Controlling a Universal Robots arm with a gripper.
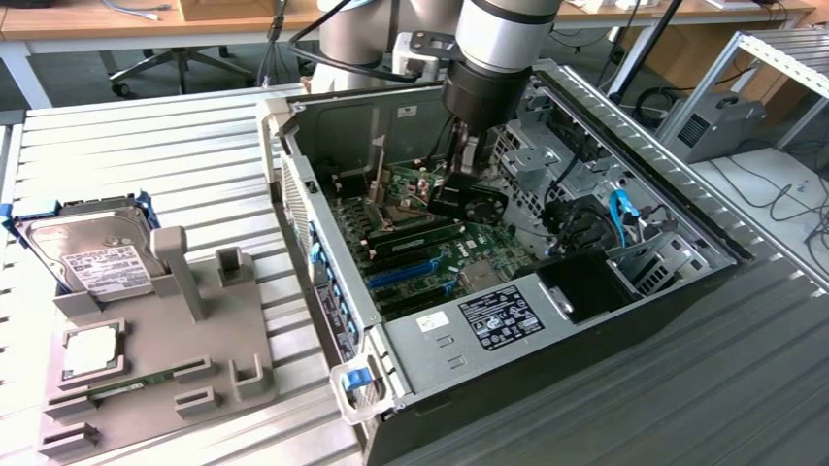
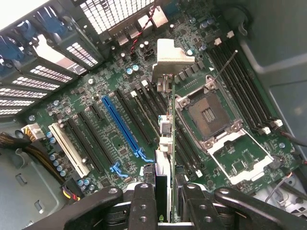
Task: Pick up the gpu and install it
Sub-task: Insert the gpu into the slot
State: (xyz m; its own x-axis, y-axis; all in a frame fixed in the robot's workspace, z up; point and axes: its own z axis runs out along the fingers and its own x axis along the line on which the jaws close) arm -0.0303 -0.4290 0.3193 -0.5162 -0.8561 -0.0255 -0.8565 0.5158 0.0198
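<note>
Jaws [image 2: 163,201]: clenched on the gpu [image 2: 165,143], one finger either side of the thin card, gripping its upper edge.
Gpu position: held edge-on directly below the jaws, inside the open computer case [image 1: 674,291], hanging just above the motherboard [image 2: 96,124].
Gpu long axis: runs away from the jaws at a clear angle to the line of the expansion slots; the pale metal bracket [image 2: 170,55] is at the far end, towards the vented rear wall of the case.
Nearby: blue slot [image 2: 120,124] to one side of the jaws, open processor socket [image 2: 208,115] to the other.
Step in hand: installing; the card is already picked up and not yet seated, as I judge it.
Next move calls for: turning the card's edge parallel with a slot and pressing squarely.
Farther off: on the worktop [image 1: 155,126], a grey holder [image 1: 169,379] with a hard drive [image 1: 91,257].
</note>
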